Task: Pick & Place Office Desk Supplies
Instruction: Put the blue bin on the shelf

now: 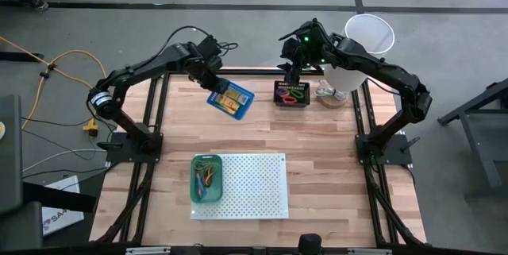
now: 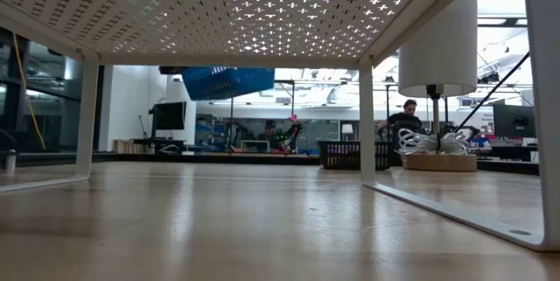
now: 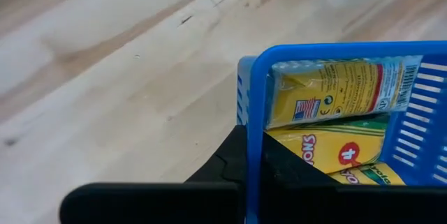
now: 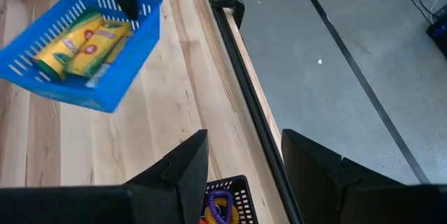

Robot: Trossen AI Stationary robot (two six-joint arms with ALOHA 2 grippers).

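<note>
**Left arm holds blue bin aloft, right fingers part open over black bin**

Left gripper (image 1: 213, 80): fingers clamped on the rim of a small blue slotted plastic bin (image 1: 230, 101), bin lifted off the light wooden plank worktop (image 1: 317, 140) and tilted. Low view shows the same bin hanging in the air. Yellow-orange rectangular crayon packets (image 3: 335, 91) lie inside the bin, just past the left fingers (image 3: 230, 161), which pinch the bin wall.

Right gripper (image 4: 241, 158): fingers part open, holding nothing, hovering directly above a small black slotted bin (image 1: 291, 94) at the far side of the worktop. Bright plastic loops (image 1: 294, 94) in pink, purple, green and orange sit in that bin, right below the open fingers and not touched.

Near edge: large white perforated board (image 1: 250, 185) with a small green slotted bin (image 1: 206, 179) at its left end; thin rubber bands (image 1: 208, 177) inside, well apart from both grippers.

White-shaded lamp (image 1: 359, 42) on a round wooden base stands beside the black bin. Grey floor around, yellow cable (image 1: 48, 68) to the left. Low view: workshop room behind, a person (image 2: 408, 116) seated far off.
</note>
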